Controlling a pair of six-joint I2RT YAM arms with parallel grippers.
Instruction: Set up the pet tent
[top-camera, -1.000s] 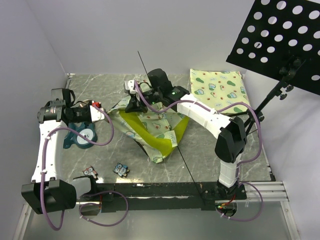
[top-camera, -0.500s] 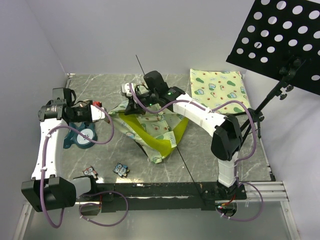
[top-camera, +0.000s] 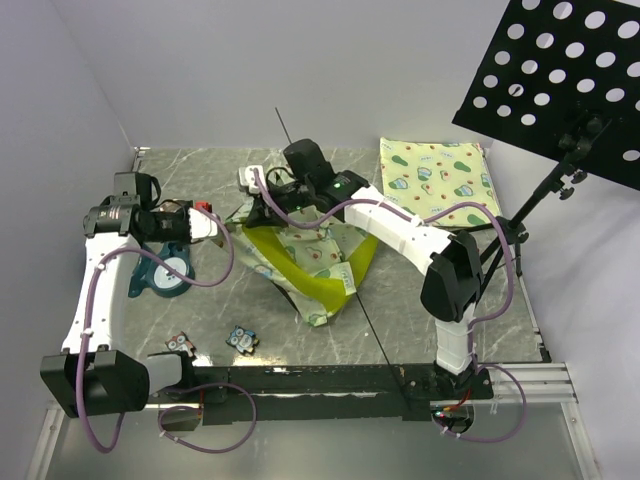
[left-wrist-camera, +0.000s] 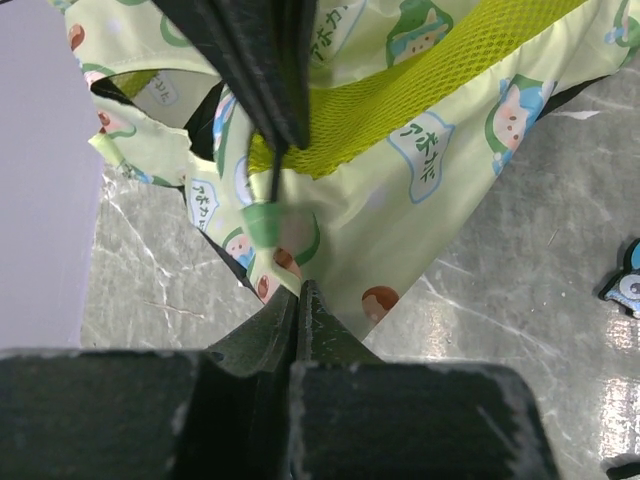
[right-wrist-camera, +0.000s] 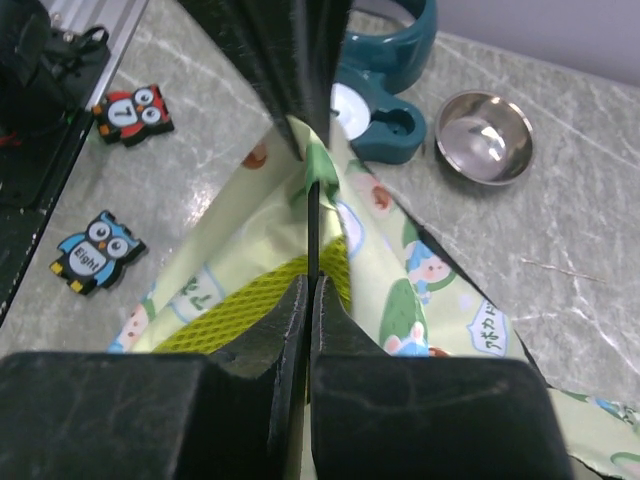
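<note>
Right gripper (right-wrist-camera: 310, 285) pinched shut on thin pole (right-wrist-camera: 312, 225), partly hidden under pet tent (top-camera: 310, 265). Left gripper (left-wrist-camera: 300, 292) closed at tent edge, fabric grip unclear. 2 owl tiles (right-wrist-camera: 95, 250) and steel bowl (right-wrist-camera: 487, 122) nearby.

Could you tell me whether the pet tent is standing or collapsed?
Collapsed: the pet tent lies crumpled and flat on the table, no dome shape.

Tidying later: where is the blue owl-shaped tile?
Top view: the blue owl-shaped tile lies left of centre at the near edge of the grey marbled table, beside the red owl-shaped tile.
</note>
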